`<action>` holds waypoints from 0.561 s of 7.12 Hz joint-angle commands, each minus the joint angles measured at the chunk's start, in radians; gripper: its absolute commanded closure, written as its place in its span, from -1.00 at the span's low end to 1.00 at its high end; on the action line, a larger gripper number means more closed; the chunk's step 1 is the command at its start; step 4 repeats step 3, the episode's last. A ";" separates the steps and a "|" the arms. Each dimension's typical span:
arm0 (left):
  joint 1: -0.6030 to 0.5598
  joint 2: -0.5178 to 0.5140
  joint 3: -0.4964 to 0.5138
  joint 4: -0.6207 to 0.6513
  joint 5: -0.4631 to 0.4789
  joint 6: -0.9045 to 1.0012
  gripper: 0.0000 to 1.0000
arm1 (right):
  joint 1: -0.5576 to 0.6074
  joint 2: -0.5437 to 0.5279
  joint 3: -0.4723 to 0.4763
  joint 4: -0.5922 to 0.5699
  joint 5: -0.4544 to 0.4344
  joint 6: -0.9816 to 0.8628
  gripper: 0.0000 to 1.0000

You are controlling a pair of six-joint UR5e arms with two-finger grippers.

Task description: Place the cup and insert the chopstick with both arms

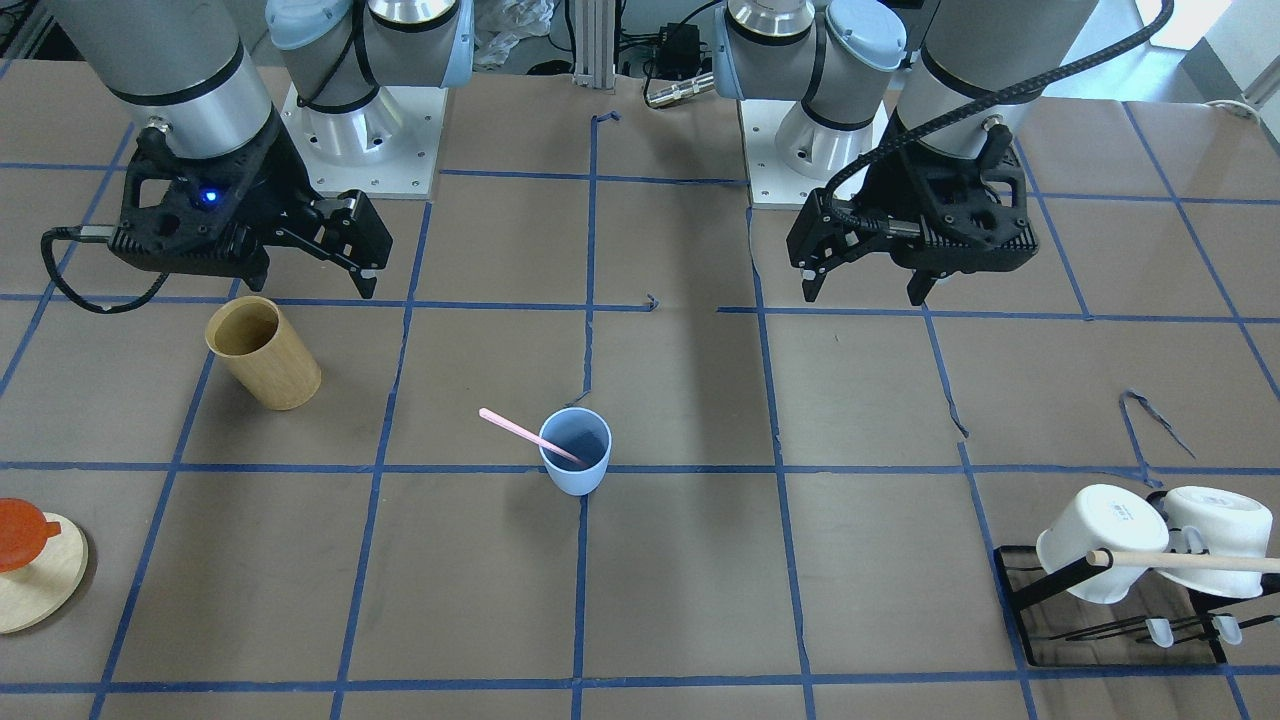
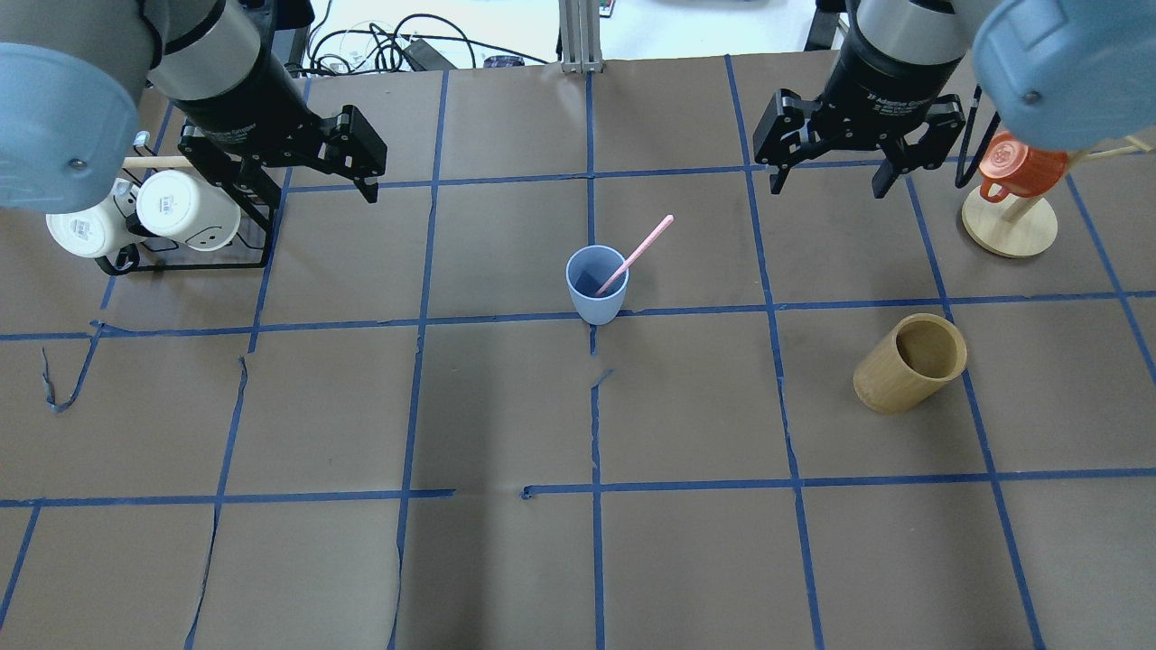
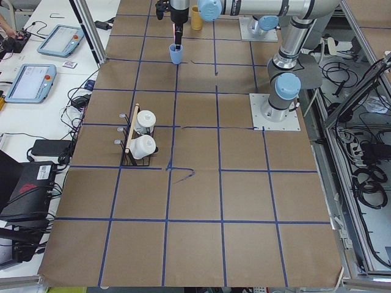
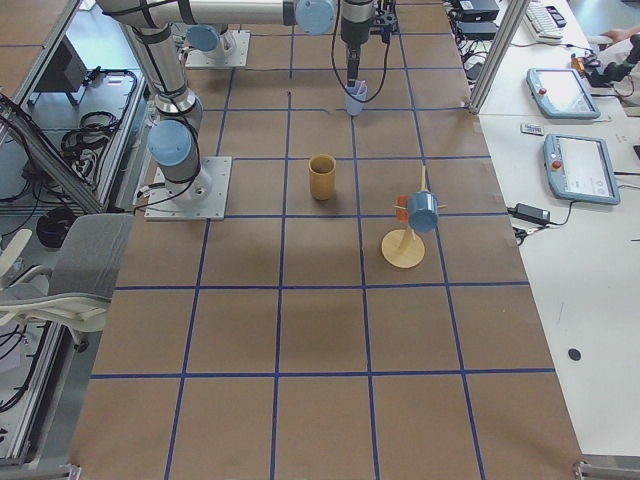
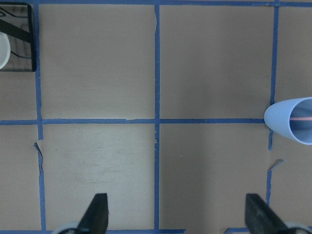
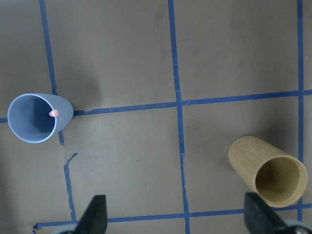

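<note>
1. Left gripper (image 1: 863, 292) first: it hangs high over the brown-papered table (image 2: 506, 406), fingers spread wide. Its wrist camera shows only bare paper and blue tape between them, so it holds and touches nothing.

2. Between the two arms stands the blue cup (image 2: 596, 289), upright on a tape crossing near the table's middle. It lies toward the robot's right from the left gripper and toward the robot's left from the right one. We judge neither arm clearly nearer.

3. Inside the cup is the pink chopstick (image 2: 643, 246). Its lower end is down in the cup, and its long axis leans over the rim toward the robot's right side. The lower tip seems to rest on the cup's bottom, though the interior is too dim for us to be sure.

4. Right gripper (image 2: 827, 185) next: it is also raised and fully released. Its fingers are wide apart with nothing in them, well clear of the cup.

5. Farther right, a bamboo cup (image 2: 908, 364) stands upright, well apart from the blue cup.

6. Our judgement is that cup and chopstick are both placed, so any coming move only has to stay clear of that leaning stick.
</note>
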 commanded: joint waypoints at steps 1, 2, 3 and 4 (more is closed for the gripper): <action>0.000 0.000 0.001 0.000 0.000 0.000 -1.00 | -0.003 -0.002 -0.001 -0.009 -0.009 -0.001 -1.00; 0.000 0.000 0.001 0.000 0.000 0.000 -1.00 | -0.003 -0.002 0.001 -0.011 -0.013 -0.001 -1.00; 0.000 0.000 0.001 0.000 0.000 0.000 -1.00 | -0.003 -0.002 0.002 -0.011 -0.013 -0.002 -1.00; 0.000 0.000 0.001 0.000 0.000 0.000 -1.00 | -0.003 -0.002 0.002 -0.011 -0.013 -0.002 -1.00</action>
